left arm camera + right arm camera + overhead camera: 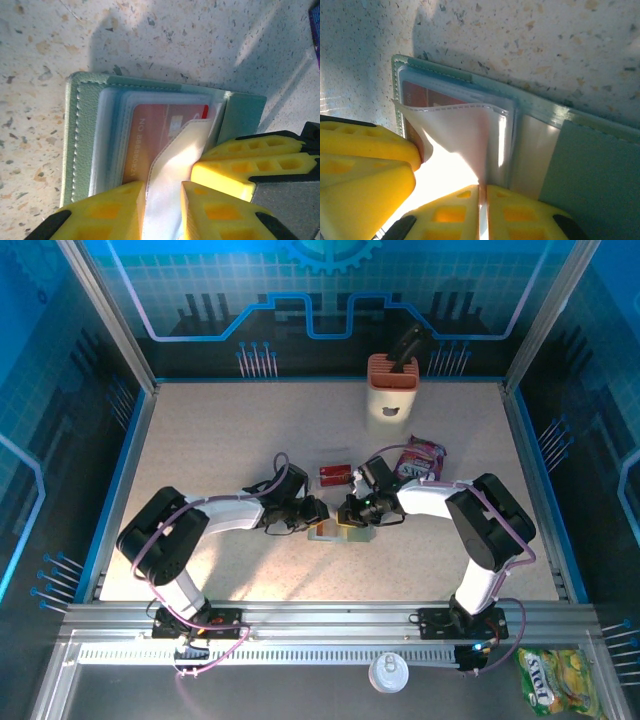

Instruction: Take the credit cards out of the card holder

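The grey-green card holder (pixel 330 531) lies open on the table between both grippers. Inside its clear sleeves sits a reddish-orange credit card (pixel 160 135), whose corner also peeks out in the right wrist view (pixel 417 95). My left gripper (pixel 162 187) is part open around a bulging clear sleeve (pixel 175 160) lifted off that card. My right gripper (pixel 482 189) pinches the thin edge of a clear sleeve (pixel 465 130); its fingers (pixel 250 162) press in beside the left ones. In the top view the left gripper (pixel 315 512) and right gripper (pixel 352 512) almost touch. A red card (pixel 335 474) lies on the table just behind them.
A crinkled purple-red snack packet (pixel 422 457) lies right of the red card. A tall orange-and-cream block (pixel 392 395) stands at the back. Blue walls ring the speckled table (pixel 220 440). A yellow-green packet (pixel 550 680) and a white lid (pixel 388 673) lie below the front rail.
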Robot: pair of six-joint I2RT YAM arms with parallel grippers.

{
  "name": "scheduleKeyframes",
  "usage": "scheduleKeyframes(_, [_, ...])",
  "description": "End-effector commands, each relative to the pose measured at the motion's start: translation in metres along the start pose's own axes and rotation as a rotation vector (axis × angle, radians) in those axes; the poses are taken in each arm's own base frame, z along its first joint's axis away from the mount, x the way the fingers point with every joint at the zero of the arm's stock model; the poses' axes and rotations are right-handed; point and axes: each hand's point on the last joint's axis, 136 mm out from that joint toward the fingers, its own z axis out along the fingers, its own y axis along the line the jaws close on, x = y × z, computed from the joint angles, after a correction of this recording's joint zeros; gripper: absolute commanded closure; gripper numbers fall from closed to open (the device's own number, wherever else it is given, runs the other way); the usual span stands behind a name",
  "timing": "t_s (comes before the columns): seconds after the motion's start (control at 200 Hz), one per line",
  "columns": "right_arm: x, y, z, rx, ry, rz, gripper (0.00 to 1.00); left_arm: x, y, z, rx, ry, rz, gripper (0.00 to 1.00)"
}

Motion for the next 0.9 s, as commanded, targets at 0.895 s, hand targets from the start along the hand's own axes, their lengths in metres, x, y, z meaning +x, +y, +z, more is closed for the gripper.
scheduleKeyframes(0.895, [0.006, -0.011, -0.002, -0.163, 0.003, 0.096, 0.94, 0.004, -0.019, 0.005, 0.017, 0.04, 0.007, 0.71])
